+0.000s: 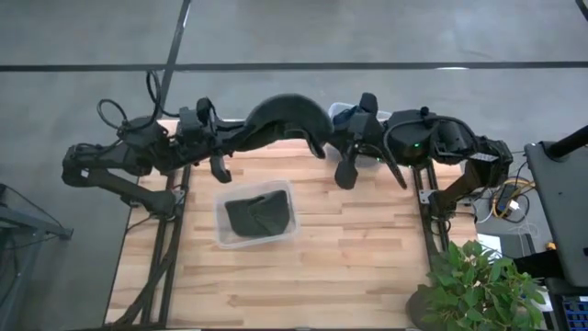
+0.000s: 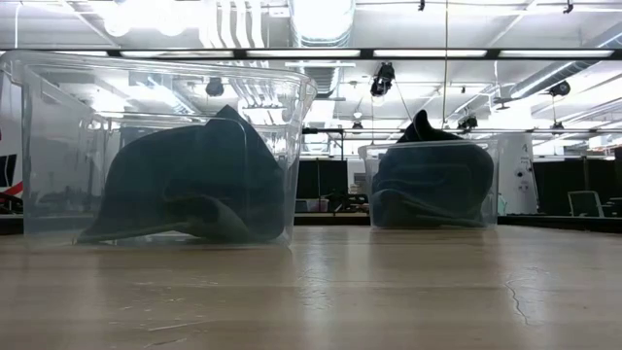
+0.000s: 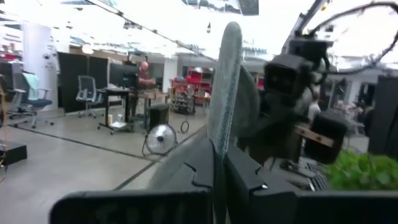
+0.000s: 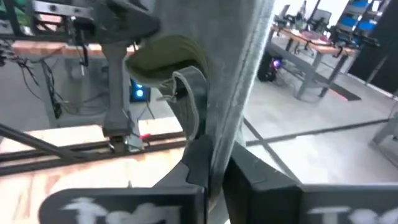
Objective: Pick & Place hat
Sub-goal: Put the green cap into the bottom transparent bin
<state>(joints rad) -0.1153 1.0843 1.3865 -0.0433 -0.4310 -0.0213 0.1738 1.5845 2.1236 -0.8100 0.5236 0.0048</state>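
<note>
Both arms are built of matte black, rounded segments joined by bulky cylindrical joints. Loose black cables loop off the left arm's rear links, one arching in a ring above its base. The right arm carries similar black cabling and a small green indicator light on its casing. The black two-fingered left hand [image 3: 219, 171] has flat, angular fingers with stepped notches along their inner edges, rising from a broad dark crossbar. The black two-fingered right hand [image 4: 214, 168] shows the same blocky fingers, its crossbar bearing blurred white lettering.
</note>
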